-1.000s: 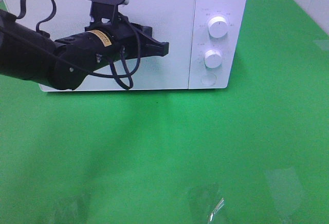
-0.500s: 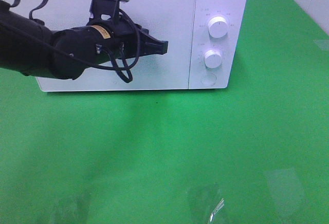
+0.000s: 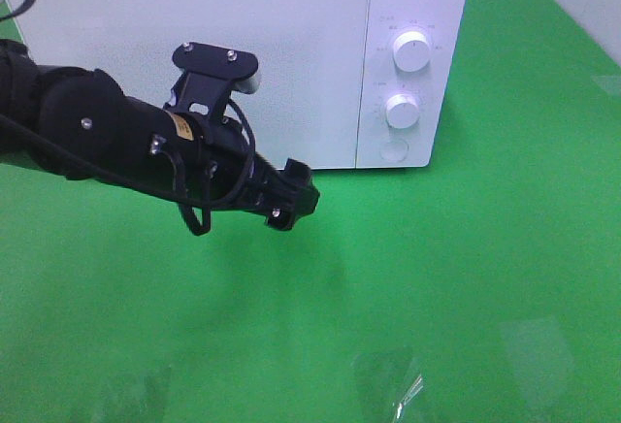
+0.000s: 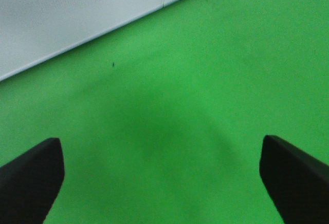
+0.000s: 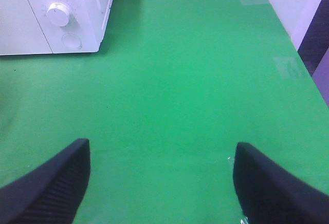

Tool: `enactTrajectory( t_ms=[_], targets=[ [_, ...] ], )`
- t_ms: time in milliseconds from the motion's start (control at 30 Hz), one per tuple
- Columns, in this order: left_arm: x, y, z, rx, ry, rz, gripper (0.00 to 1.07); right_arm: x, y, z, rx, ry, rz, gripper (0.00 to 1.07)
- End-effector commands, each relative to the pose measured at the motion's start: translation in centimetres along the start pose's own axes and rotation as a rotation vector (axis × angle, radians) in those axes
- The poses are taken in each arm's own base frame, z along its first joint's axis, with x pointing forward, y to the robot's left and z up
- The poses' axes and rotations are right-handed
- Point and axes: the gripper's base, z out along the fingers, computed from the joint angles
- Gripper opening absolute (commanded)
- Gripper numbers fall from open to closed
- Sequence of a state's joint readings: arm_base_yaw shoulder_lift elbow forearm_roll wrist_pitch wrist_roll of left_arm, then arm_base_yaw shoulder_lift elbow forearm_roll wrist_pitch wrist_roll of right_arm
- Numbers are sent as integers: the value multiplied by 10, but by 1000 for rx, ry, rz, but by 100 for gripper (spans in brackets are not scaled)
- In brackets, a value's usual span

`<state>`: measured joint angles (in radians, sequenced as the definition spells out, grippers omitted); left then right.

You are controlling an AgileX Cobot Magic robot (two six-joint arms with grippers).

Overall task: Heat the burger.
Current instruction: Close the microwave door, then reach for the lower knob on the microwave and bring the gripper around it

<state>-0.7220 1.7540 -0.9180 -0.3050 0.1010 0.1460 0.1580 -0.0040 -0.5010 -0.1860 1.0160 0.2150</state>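
Note:
The burger is out of view in every frame. The white microwave [image 3: 291, 45] stands at the back of the green table with its door shut; it also shows in the left wrist view [image 4: 77, 13] and the right wrist view [image 5: 31, 23]. My left gripper [image 3: 294, 200] hangs low over the table just in front of the door, open and empty; in its wrist view [image 4: 164, 183] the fingers [image 4: 31, 175] are wide apart over bare green cloth. My right gripper [image 5: 162, 183] is open and empty, over the table to the right of the microwave; it does not show in the exterior view.
The microwave's control panel carries two white knobs [image 3: 412, 52] [image 3: 402, 111] and a round button [image 3: 393, 148]. The green table [image 3: 437, 277] spreads in front. A wall edge [image 5: 308, 13] lies at the table's right side.
My left arm has come down and away from the microwave door, from door height to just above the table in front of it. The door stays shut.

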Motion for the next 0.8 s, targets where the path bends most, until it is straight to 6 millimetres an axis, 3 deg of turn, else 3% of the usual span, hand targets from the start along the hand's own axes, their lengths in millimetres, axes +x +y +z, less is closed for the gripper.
enactTrajectory(
  t_ms=[33,267,333,367,400,633,667,700,733,800],
  targets=[
    [4,12,-22,8,130,-43,100,1,-1,-4,1,-33,9,73],
    [2,32,-52,-17,195,-51,99,1,-1,-4,1,-33,9,73],
    [5,45,-82,-29,279,-71,99,1,-1,-4,1,-33,9,73],
    [5,45,-82,-29,279,-71,99,1,-1,-4,1,-33,9,73],
    [8,51,-99,-41,319,-74,99,1,-1,-4,1,-33,9,73],
    [15,66,-135,-72,384,-134,99,1,-1,-4,1,-33,9,73],
    [17,75,-149,-100,376,-210,99,1,-1,-4,1,-33,9,73],
    [17,75,-149,-100,376,-210,99,1,-1,-4,1,-33,9,73],
    [22,92,-169,-152,374,-297,99,1,-1,-4,1,-33,9,73],
    [27,104,-181,-182,380,-345,99,1,-1,-4,1,-33,9,73]
  ],
)
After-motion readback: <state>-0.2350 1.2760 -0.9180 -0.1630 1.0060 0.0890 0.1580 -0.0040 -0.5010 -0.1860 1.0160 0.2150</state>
